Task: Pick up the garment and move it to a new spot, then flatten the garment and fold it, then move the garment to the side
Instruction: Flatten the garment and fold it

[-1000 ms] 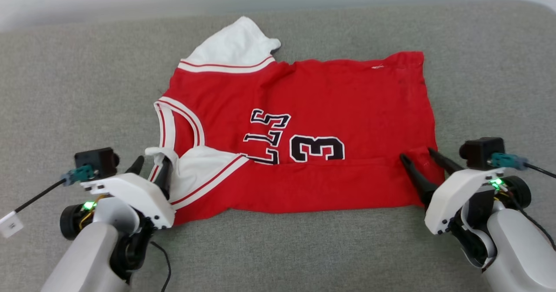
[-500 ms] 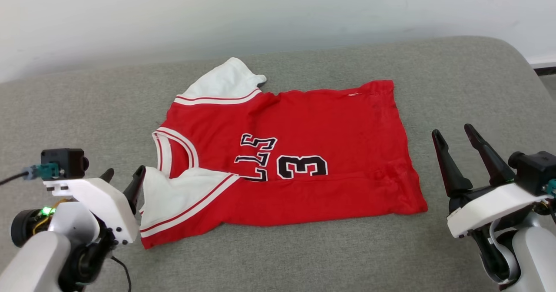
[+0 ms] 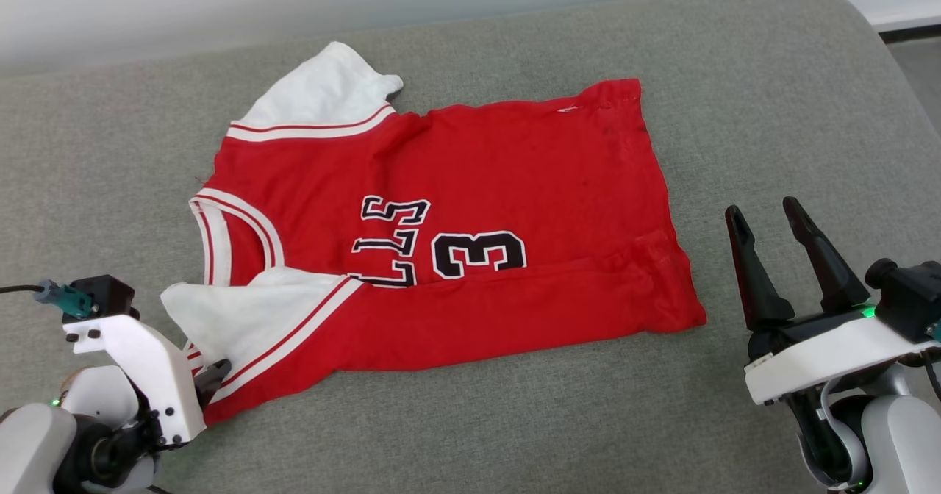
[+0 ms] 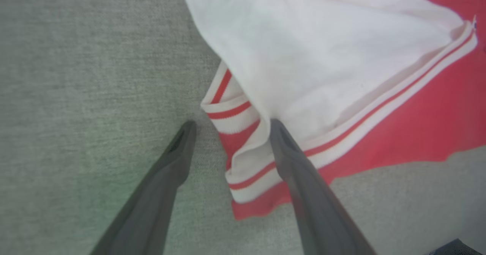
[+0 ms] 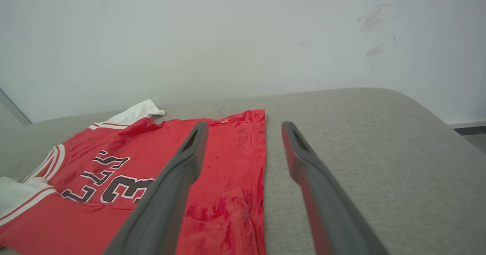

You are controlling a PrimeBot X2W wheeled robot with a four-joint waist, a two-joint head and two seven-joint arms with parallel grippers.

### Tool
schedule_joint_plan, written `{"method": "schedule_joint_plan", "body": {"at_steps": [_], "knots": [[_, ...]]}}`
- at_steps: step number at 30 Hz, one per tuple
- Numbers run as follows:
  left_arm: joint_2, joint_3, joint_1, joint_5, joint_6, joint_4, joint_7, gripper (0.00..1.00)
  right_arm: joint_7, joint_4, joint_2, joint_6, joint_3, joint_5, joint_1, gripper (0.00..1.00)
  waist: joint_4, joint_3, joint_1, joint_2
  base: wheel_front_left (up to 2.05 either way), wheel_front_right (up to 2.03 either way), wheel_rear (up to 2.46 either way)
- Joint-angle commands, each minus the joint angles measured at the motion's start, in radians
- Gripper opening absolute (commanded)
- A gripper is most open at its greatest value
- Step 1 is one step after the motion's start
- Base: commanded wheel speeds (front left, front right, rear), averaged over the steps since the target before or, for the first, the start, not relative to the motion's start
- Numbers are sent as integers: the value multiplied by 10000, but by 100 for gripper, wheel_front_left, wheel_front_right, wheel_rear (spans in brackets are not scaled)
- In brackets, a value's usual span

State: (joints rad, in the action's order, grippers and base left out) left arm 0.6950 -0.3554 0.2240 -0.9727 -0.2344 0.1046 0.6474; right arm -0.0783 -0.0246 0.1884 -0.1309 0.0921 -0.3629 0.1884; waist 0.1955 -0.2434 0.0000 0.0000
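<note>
1. Left end effector (image 4: 231, 126): positioned over the front left corner of the grey cushion (image 3: 735, 75). The two dark fingers (image 4: 167, 179) are spread. In the left wrist view, the striped cuff of the near sleeve lies between them, and one finger overlaps the sleeve's edge. No fabric is pinched.

2. The garment (image 3: 478, 170): lies spread out in the middle of the cushion, chest side up.
   - The collar points toward the cushion's left edge and the hem toward its right edge.
   - The far white sleeve lies flat, pointing toward the back edge.
   - The near white sleeve is turned in over the red body at the front left.
   - A strip along the near side is folded up over the chest and covers the lower part of the dark lettering.

3. Right end effector (image 3: 764, 209): raised over bare cushion near the front right corner, just beside the garment's hem and apart from it. Its fingers are spread, with nothing between them.
</note>
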Motion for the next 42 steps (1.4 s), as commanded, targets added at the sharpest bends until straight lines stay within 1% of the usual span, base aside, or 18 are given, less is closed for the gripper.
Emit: {"method": "schedule_joint_plan", "body": {"at_steps": [1,3,5,6,8,12,13,15,19,22,25,30,34,35,36,39,42], "knots": [[-52,-170,-207,-72,-22,234,177,100,-44,30,-43,3,-3,-41,2,100,169,-207,0,0,0,0,0],[-259,-304,-317,-274,53,483,407,100,-44,-23,-42,3,-8,-64,42,100,208,-269,0,0,0,0,0],[-500,-459,-417,-478,184,616,601,42,-24,-63,-4,3,-41,-112,61,100,209,-270,0,0,0,0,0],[-591,-505,-408,-535,282,650,568,0,5,-81,17,3,-61,-138,57,100,196,-251,0,0,0,0,0],[-749,-466,-309,-502,428,673,275,0,134,-135,74,3,-120,-172,14,100,136,-167,0,0,0,0,0],[-714,-299,19,-163,583,665,-465,0,762,-282,211,3,-283,-457,-62,100,-73,84,0,0,0,0,0],[-697,-195,187,39,604,607,-845,0,1279,-418,306,3,-345,-690,-34,100,-195,212,0,0,0,0,0],[-624,-113,344,244,595,455,-1164,0,1989,-683,476,3,-449,-916,87,100,-305,296,0,0,0,0,0],[-631,-168,593,574,553,13,-1486,0,4018,-1646,855,3,-464,-1407,500,100,-582,290,0,0,0,0,0],[-661,-247,796,776,501,-343,-1575,0,5389,-2343,1046,3,-174,-1672,895,100,-787,133,0,0,0,0,0],[-748,-382,1040,950,501,-613,-1609,0,6272,-2892,1085,3,168,-1840,1419,100,-979,-104,0,0,0,0,0],[-935,-539,1355,1117,535,-755,-1697,0,7108,-3938,952,3,730,-2230,2171,100,-1217,-445,0,0,0,0,0],[-1060,-609,1384,1160,547,-640,-1857,0,7870,-4985,729,2,1299,-2540,2320,100,-1318,-537,0,0,0,0,0],[-1116,-605,1384,1141,547,-619,-1884,0,7962,-5140,687,2,1413,-2603,2356,32,-1333,-544,0,0,0,0,0],[-1149,-618,1374,1134,556,-584,-1929,0,7957,-5252,627,2,1461,-2714,2408,0,-1340,-541,0,0,0,0,0],[-1224,-585,1268,1083,550,-463,-2048,0,7892,-5301,640,-10,1704,-2847,2609,0,-1318,-463,0,0,0,0,0],[-1295,-502,1129,1045,577,-368,-2281,0,7666,-5160,935,-10,1817,-2895,2837,0,-1281,-307,0,0,0,0,0]]}}
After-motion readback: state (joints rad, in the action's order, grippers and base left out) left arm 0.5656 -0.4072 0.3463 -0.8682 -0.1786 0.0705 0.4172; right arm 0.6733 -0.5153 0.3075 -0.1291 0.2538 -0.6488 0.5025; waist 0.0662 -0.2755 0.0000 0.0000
